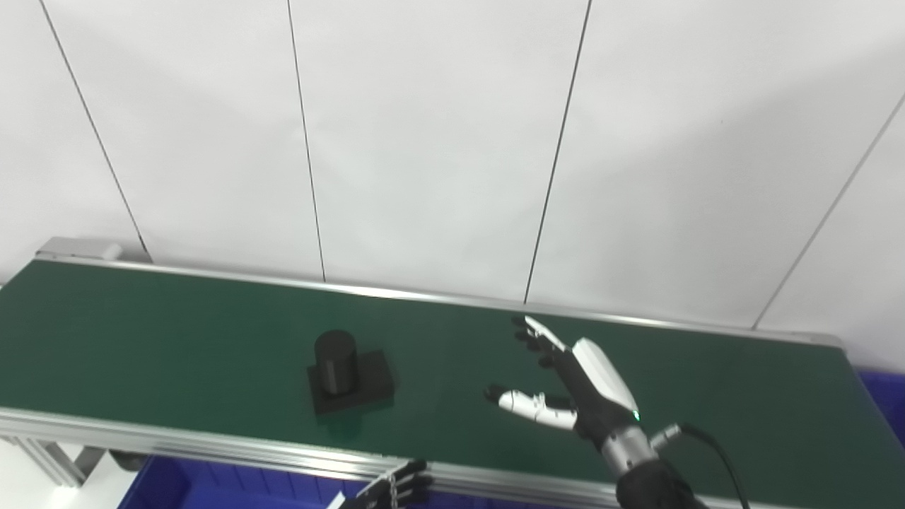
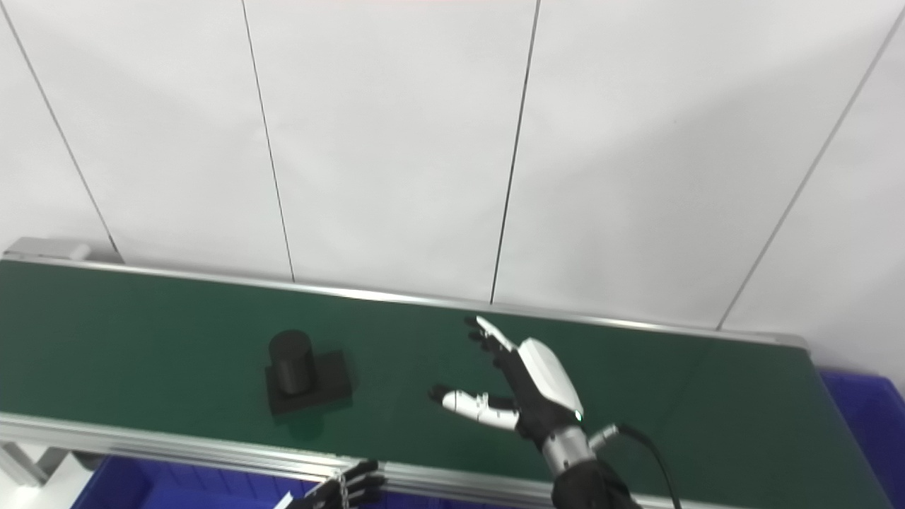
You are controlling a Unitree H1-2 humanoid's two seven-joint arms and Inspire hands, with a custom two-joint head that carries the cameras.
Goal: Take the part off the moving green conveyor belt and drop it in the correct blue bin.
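— Part (image 1: 349, 375) location?
— On the green conveyor belt (image 1: 177, 332), left of my right hand (image 1: 573, 385), well apart from it.
— Your hands?
— My right hovers spread, holding nothing. My left hand (image 1: 392, 489) barely shows; I cannot tell its state.

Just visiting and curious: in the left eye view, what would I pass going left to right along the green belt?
Black part (a cylinder on a square base) → right hand, open above the belt → corner of a blue bin at the right edge.
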